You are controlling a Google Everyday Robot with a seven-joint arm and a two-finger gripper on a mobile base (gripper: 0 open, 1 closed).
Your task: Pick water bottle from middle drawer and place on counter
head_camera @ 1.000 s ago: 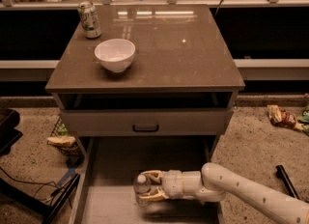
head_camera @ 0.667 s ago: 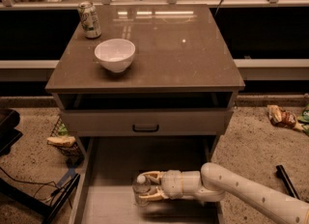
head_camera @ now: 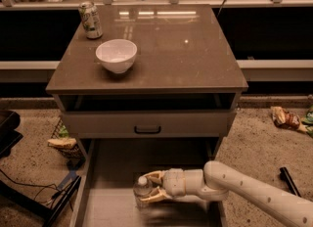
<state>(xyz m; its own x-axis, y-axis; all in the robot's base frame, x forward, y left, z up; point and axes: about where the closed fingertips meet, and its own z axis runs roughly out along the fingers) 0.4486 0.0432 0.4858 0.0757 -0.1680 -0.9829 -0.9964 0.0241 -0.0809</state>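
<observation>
The water bottle, clear with a white cap, stands upright on the pale floor of the open middle drawer. My gripper reaches in from the right on the white arm, and its two tan fingers sit on either side of the bottle, closed around its body. The bottle rests on the drawer floor. The glossy brown counter lies above, at the top of the grey cabinet.
A white bowl and a green-and-white soda can stand on the counter's left part. A grey drawer front with a black handle sits above the open drawer. Snack bags and cables lie on the floor on both sides.
</observation>
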